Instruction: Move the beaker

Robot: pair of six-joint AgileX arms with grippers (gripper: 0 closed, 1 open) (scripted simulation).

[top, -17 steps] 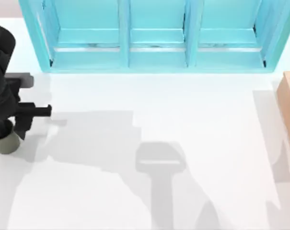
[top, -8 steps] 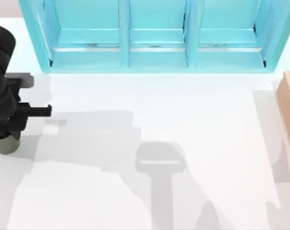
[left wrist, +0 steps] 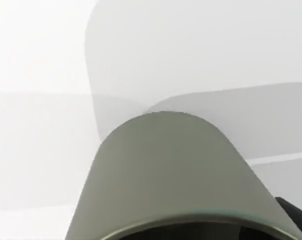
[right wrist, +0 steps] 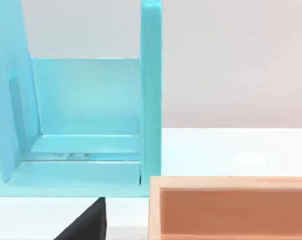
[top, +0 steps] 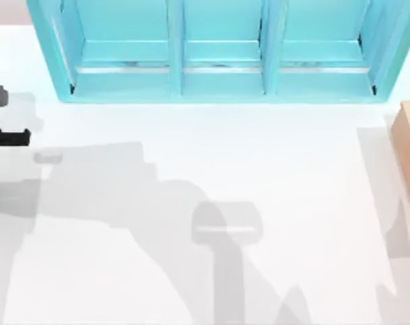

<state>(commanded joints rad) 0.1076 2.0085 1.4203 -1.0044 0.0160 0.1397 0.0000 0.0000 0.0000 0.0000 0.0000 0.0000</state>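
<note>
Heads up: you've got the small olive-grey cylindrical beaker (left wrist: pixel 165 175) hard against the left wrist camera; left gripper (top: pixel 1 139) sits at top view's left edge, finger state can't tell. Risk: unconfirmed grip, beaker slips

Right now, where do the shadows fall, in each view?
Top view: a broad grey shadow spreads over the table from the left, and a narrower arm-shaped one lies at lower middle. Left wrist view: a soft grey shadow lies on the table behind the beaker. Right wrist view: the table beside the shelf looks bright.
</note>
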